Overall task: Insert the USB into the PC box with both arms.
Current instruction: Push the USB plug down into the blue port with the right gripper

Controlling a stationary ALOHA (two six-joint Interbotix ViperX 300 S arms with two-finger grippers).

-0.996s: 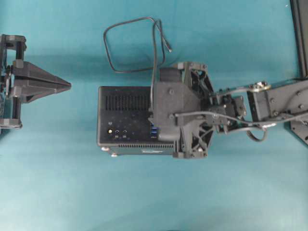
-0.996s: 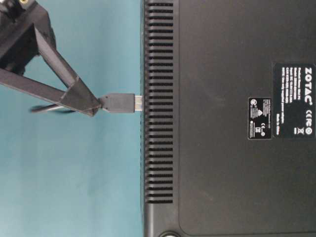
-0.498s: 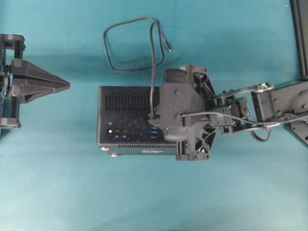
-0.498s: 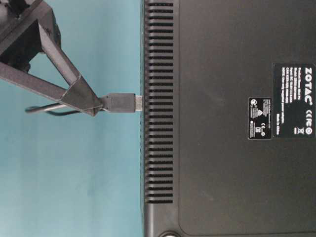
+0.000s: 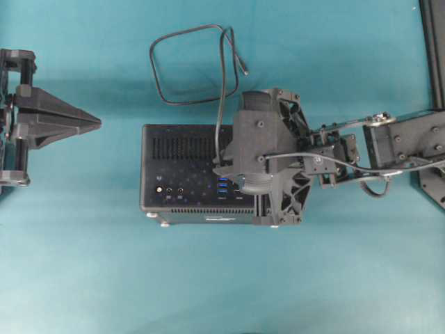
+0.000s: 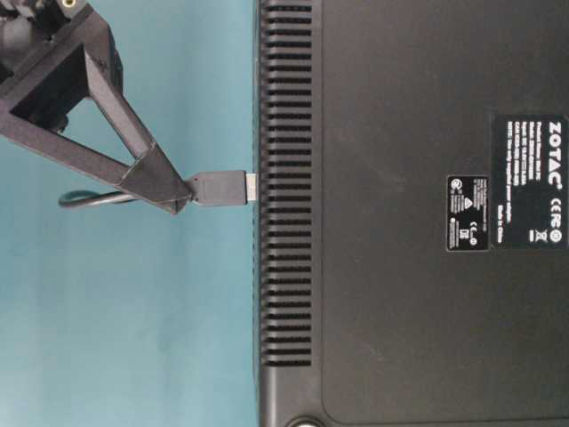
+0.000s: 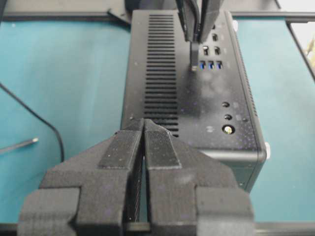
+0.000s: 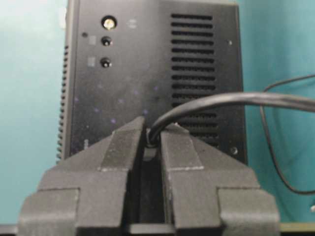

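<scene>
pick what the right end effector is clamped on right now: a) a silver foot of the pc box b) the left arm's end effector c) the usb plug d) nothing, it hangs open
c: in the table-level view the right end effector pinches the back of the USB plug, whose metal tip meets the face of the PC box.

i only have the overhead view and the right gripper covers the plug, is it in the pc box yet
observer: Not fully. At table level the USB plug has its silver tip showing, right at the face of the PC box.
operator: grip ok
observer: Table level shows the right gripper shut on the plug's back end, with the plug square to the face.
operator: which port
observer: In the left wrist view the tip sits at the left end of the three blue ports; I cannot tell whether it is lined up with one.
</scene>
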